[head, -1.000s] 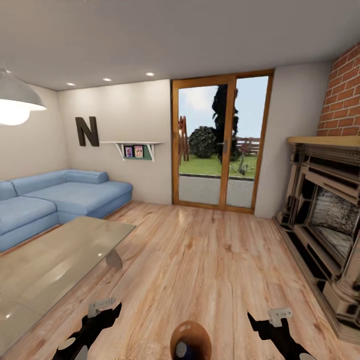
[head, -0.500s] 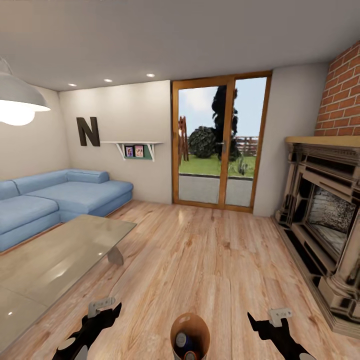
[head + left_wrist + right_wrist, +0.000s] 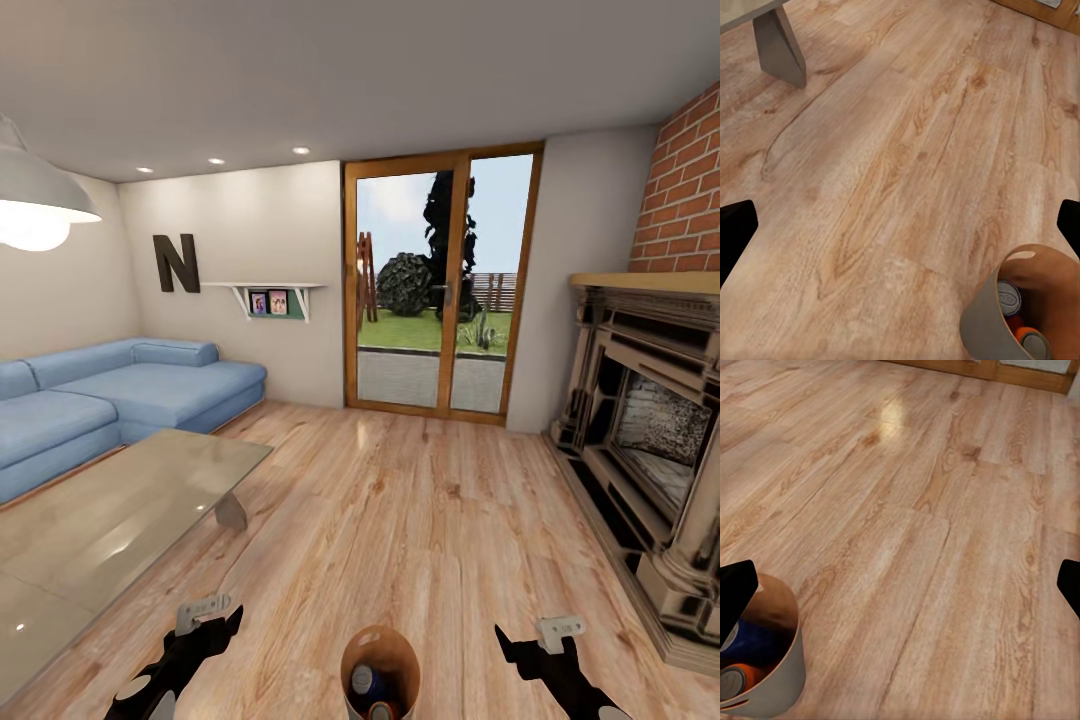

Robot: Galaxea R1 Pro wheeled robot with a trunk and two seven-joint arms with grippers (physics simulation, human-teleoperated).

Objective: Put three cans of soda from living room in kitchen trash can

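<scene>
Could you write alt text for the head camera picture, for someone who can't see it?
A small round bin with soda cans inside sits on a wood floor between two dark robot grippers, left and right. Beyond lie a glass coffee table, blue sofa, fireplace and garden door.

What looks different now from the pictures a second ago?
The head camera shifted slightly, so more of the tash can shows between the arms, with a blue can of soda and an orange can of soda inside. Nothing was grabbed or let go. The left gripper and right gripper stayed put; sofa and glass table are unchanged.
</scene>
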